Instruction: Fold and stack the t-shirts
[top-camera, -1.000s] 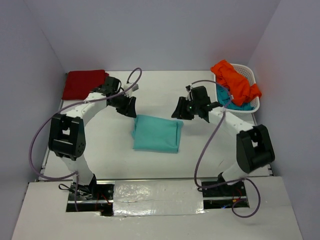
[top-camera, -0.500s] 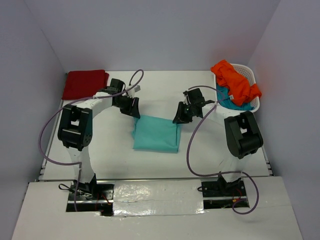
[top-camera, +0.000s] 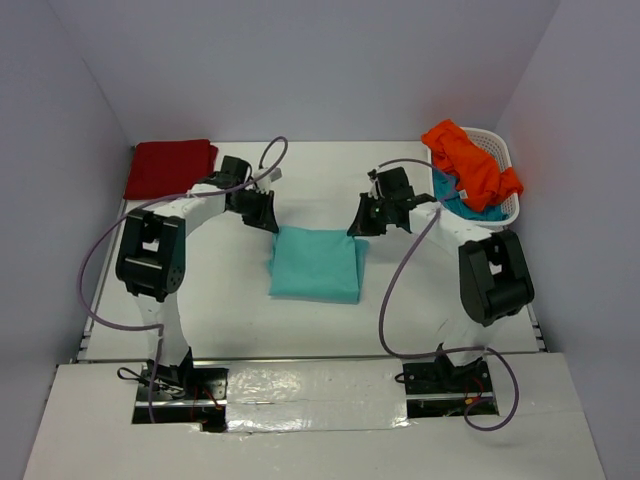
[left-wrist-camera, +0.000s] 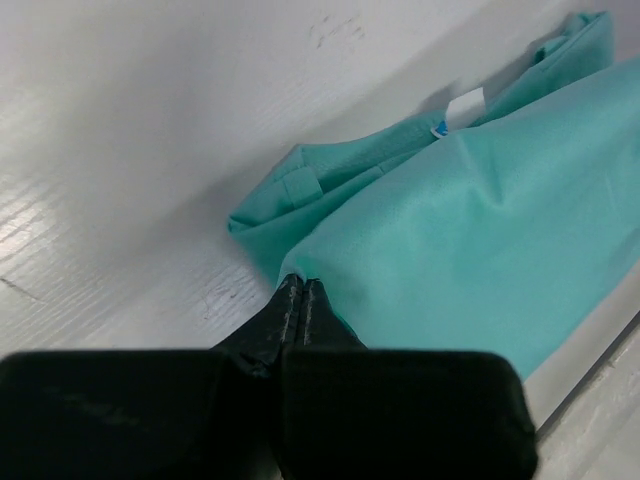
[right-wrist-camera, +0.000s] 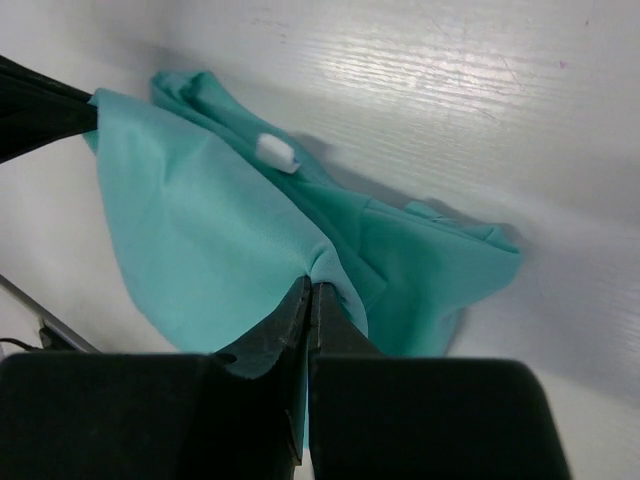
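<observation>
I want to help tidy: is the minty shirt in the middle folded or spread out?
Folded. The mint shirt is a compact rectangle, no sleeves sticking out, layers stacked at its edge.

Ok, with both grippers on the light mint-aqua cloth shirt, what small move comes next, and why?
Probably let go of both far corners together. The left gripper and right gripper are each shut on a far corner of the light mint-aqua cloth shirt, which lies flat on the white table; an even release should keep that edge straight.
</observation>
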